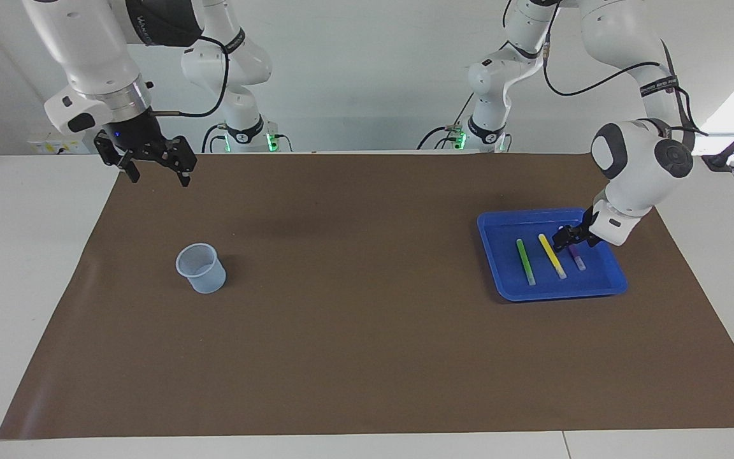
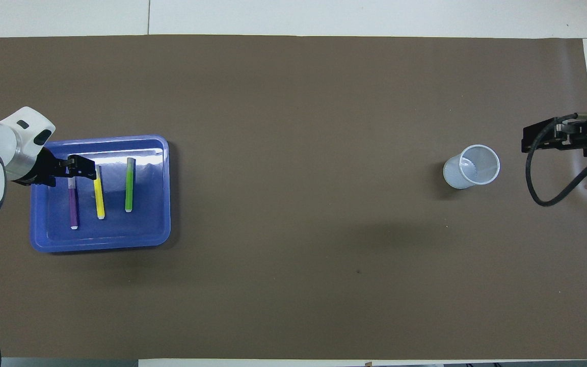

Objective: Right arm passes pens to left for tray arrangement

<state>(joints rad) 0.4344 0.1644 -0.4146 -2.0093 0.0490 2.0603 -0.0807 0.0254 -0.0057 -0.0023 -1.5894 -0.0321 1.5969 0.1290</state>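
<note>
Left gripper (image 1: 561,239) empty, jaws wide, over tray (image 1: 609,279) above purple pen (image 1: 576,257); yellow pen (image 1: 552,256), green pen (image 1: 525,261) alongside. Right gripper (image 1: 155,172) wide, empty, raised over mat (image 1: 354,331) edge.

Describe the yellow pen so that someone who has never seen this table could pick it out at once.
Find the blue tray on the brown mat, at the left arm's end of the table. Three slim pens lie side by side in it; the yellow pen is the middle one, between the green pen and the purple pen. Only it is yellow, and it lies slightly slanted.
</note>
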